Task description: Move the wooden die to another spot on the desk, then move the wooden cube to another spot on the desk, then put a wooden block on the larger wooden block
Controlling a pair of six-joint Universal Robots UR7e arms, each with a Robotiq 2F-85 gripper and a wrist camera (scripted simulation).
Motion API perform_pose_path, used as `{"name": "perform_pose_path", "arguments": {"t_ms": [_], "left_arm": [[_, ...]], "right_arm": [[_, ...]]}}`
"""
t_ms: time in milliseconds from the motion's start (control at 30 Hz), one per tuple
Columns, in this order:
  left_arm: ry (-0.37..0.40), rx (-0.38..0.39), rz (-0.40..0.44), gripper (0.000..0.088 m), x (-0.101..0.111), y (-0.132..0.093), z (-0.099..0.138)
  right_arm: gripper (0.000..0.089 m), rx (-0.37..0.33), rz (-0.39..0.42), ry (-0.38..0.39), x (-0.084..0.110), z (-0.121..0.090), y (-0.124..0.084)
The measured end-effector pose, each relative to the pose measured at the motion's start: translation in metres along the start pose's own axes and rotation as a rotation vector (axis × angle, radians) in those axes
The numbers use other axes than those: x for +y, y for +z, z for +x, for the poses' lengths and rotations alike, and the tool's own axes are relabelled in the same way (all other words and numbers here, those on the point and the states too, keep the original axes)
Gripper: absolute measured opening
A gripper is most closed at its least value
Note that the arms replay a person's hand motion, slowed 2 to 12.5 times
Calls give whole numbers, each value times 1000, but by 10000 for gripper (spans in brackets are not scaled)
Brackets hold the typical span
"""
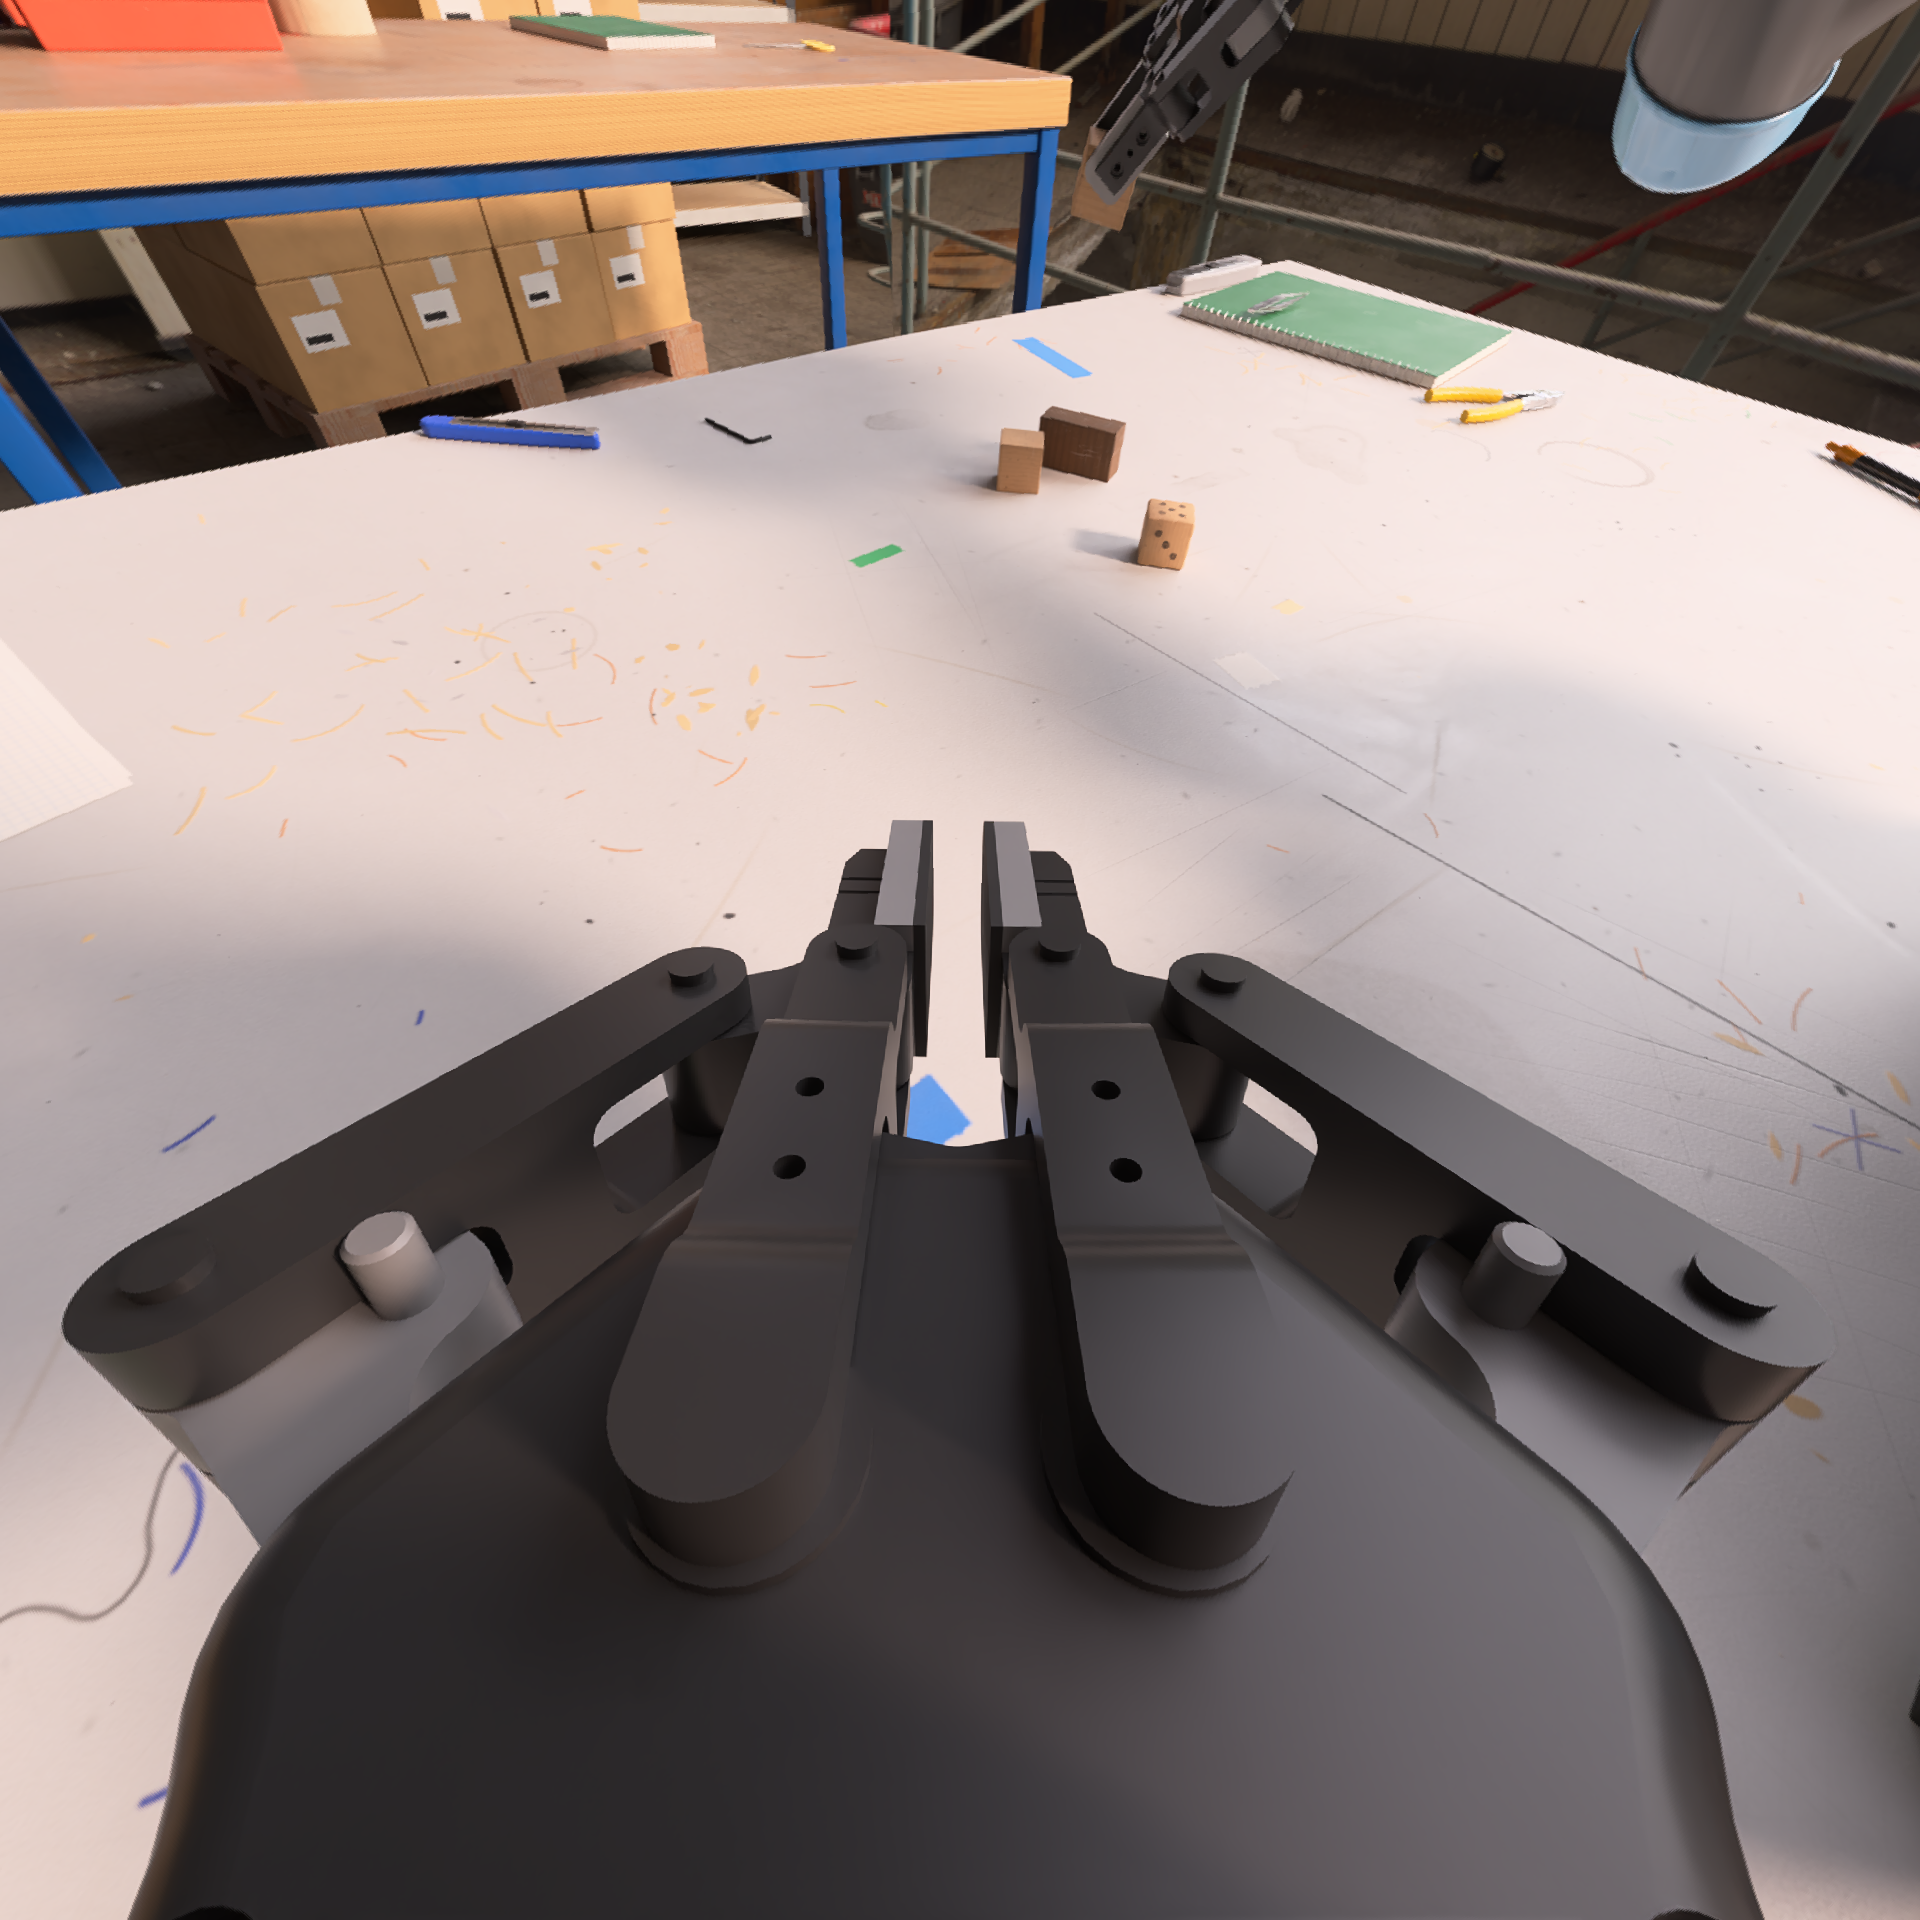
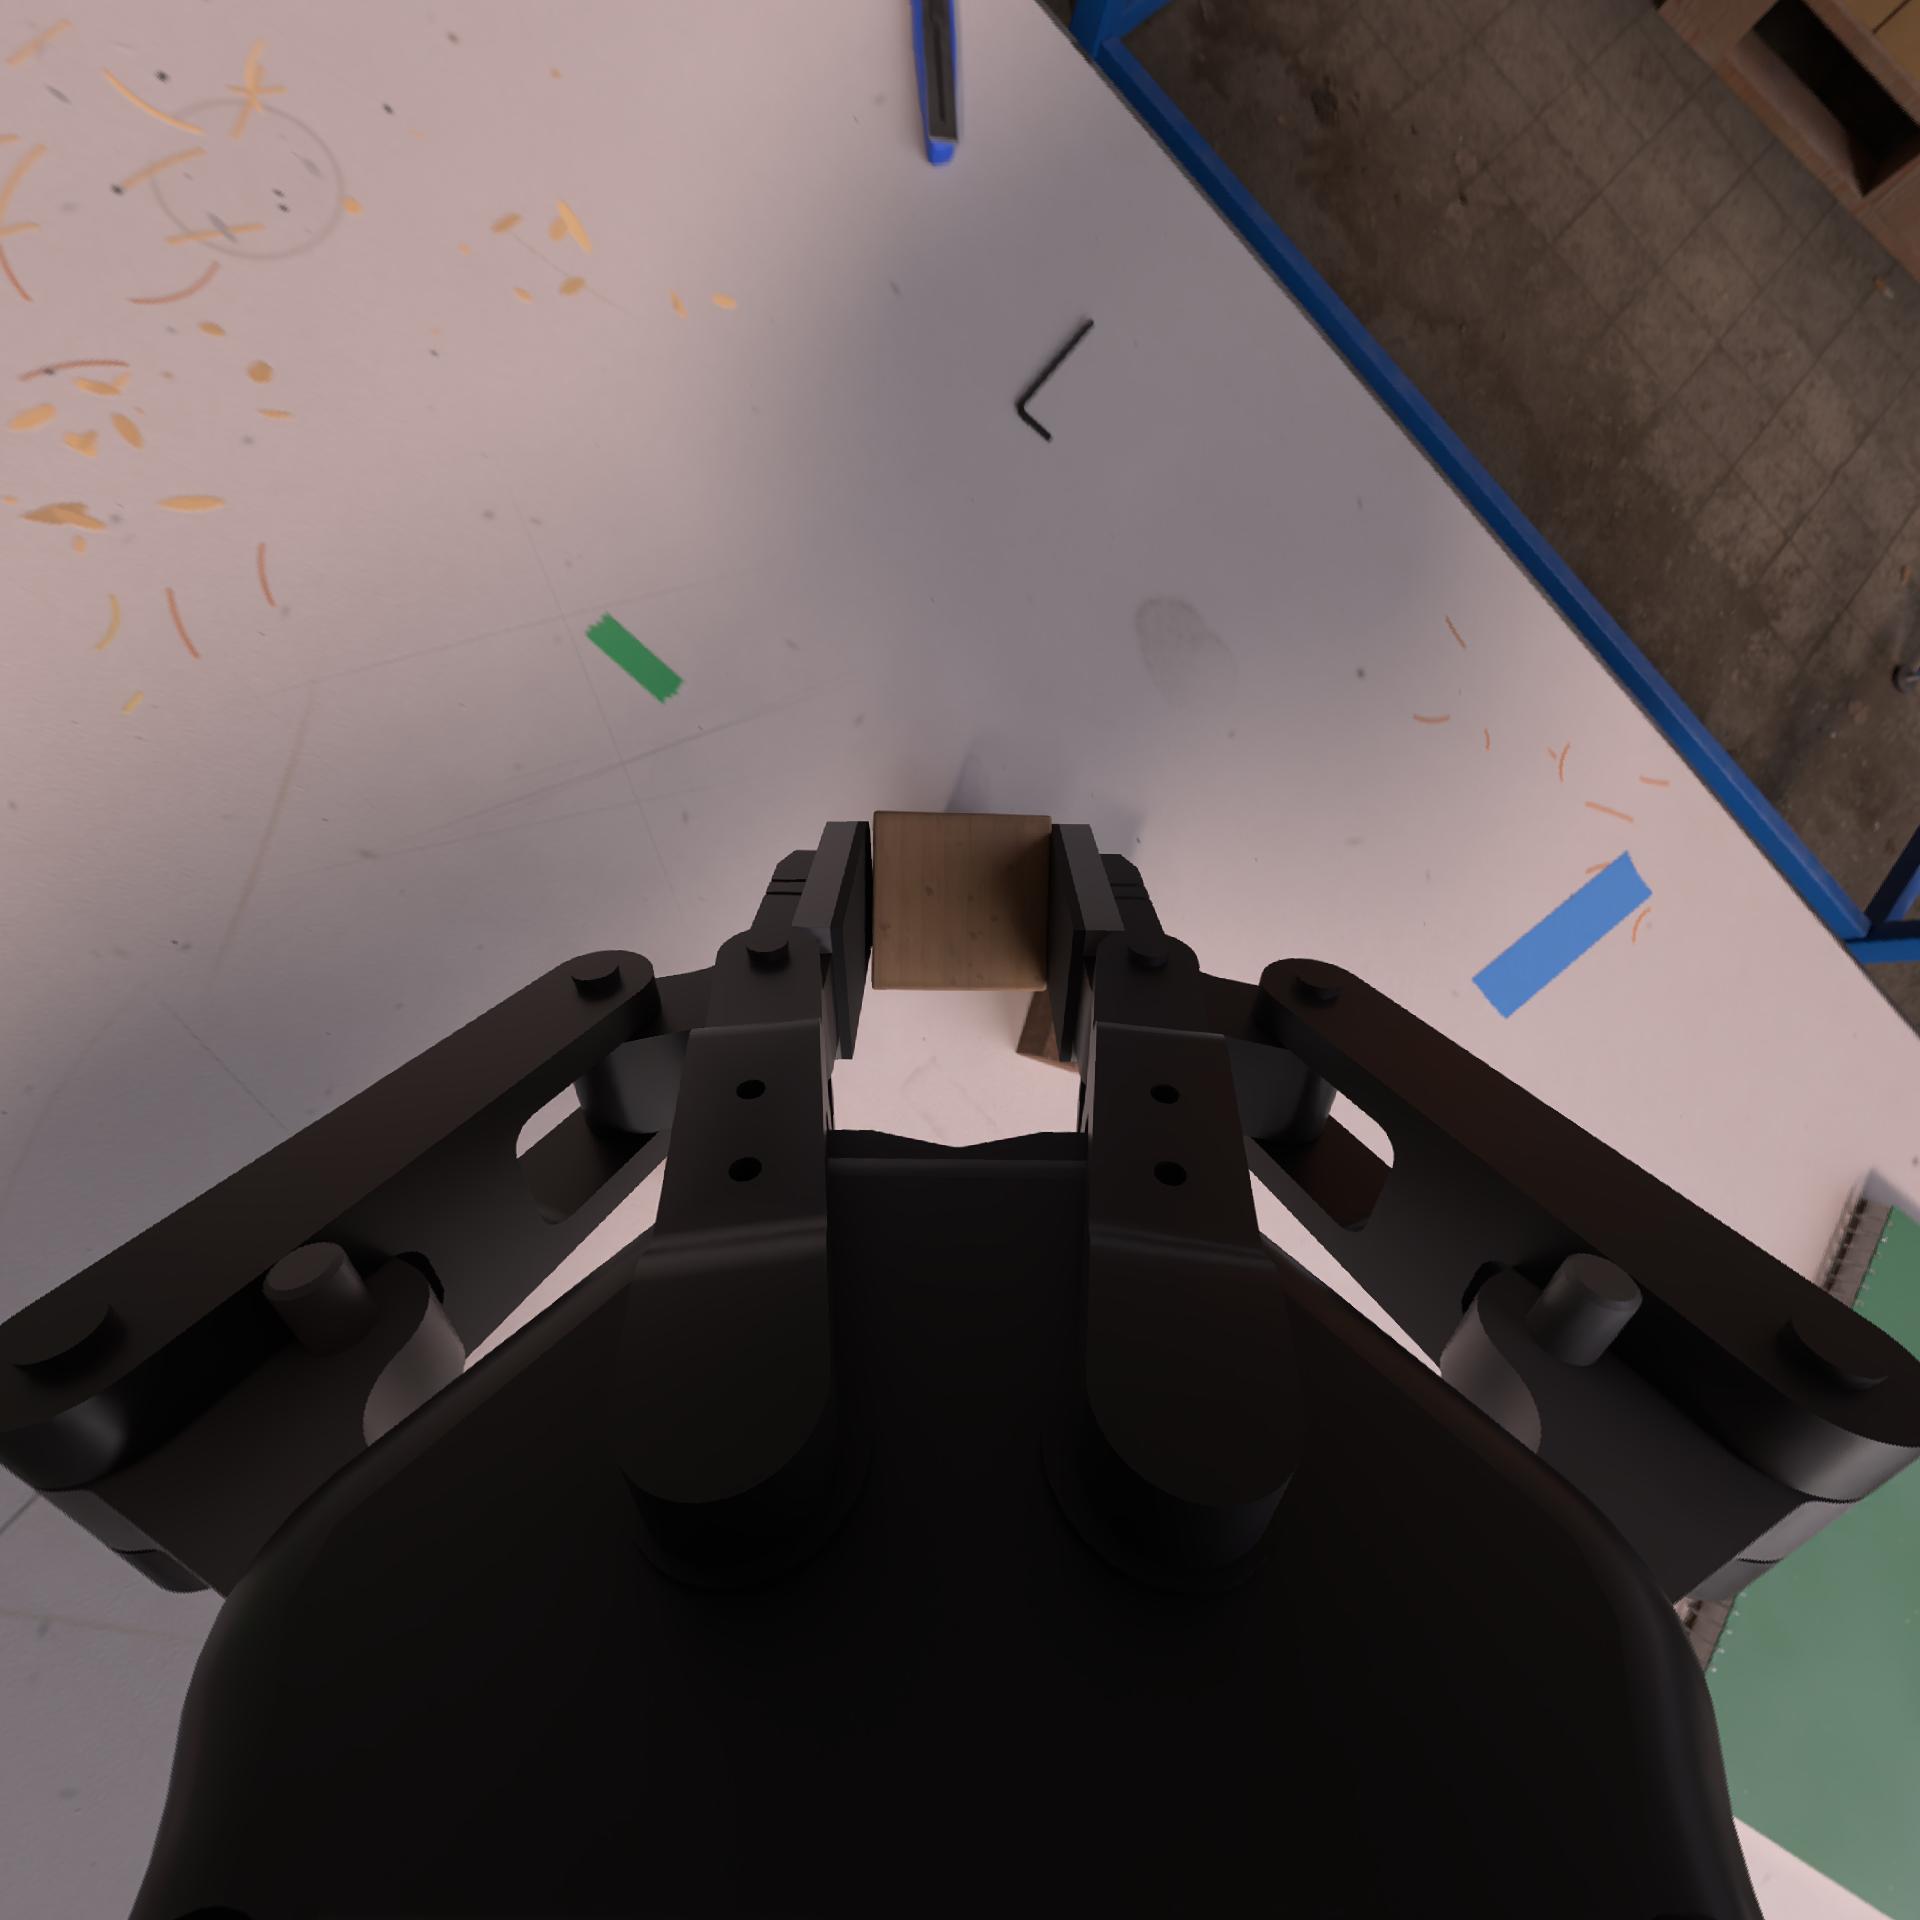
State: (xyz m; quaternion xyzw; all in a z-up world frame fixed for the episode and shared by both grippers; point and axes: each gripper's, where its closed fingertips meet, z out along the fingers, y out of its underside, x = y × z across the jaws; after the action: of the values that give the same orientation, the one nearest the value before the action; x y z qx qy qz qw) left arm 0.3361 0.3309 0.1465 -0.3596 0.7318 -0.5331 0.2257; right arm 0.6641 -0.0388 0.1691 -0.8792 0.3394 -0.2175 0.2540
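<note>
Right gripper (image 2: 958, 902) jaws clamped on light wooden block (image 2: 956, 899), raised above counter (image 2: 416, 831). Left gripper (image 1: 957, 871) jaws nearly together, empty. Wooden die (image 1: 1165, 534) at 1 o'clock.

Left gripper (image 1: 957, 868) hovers low, nearly closed, empty; right gripper (image 2: 961, 899) fingers (image 2: 847, 894) clamp something, raised.

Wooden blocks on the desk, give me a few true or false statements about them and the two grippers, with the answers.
1. The right gripper holds a light wooden block. True.
2. The wooden die sits on the dark wooden block. False: it stands alone on the desk, apart from it.
3. The left gripper holds the die. False: nothing lies between its fingers.
4. A small light wooden cube stands beside the dark block. True.
</note>
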Motion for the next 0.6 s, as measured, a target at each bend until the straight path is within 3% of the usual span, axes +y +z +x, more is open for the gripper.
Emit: {"name": "perform_pose_path", "arguments": {"t_ms": [600], "left_arm": [[20, 29, -17, 85, -4, 10, 21]], "right_arm": [[296, 21, -96, 100, 72, 32, 28]]}}
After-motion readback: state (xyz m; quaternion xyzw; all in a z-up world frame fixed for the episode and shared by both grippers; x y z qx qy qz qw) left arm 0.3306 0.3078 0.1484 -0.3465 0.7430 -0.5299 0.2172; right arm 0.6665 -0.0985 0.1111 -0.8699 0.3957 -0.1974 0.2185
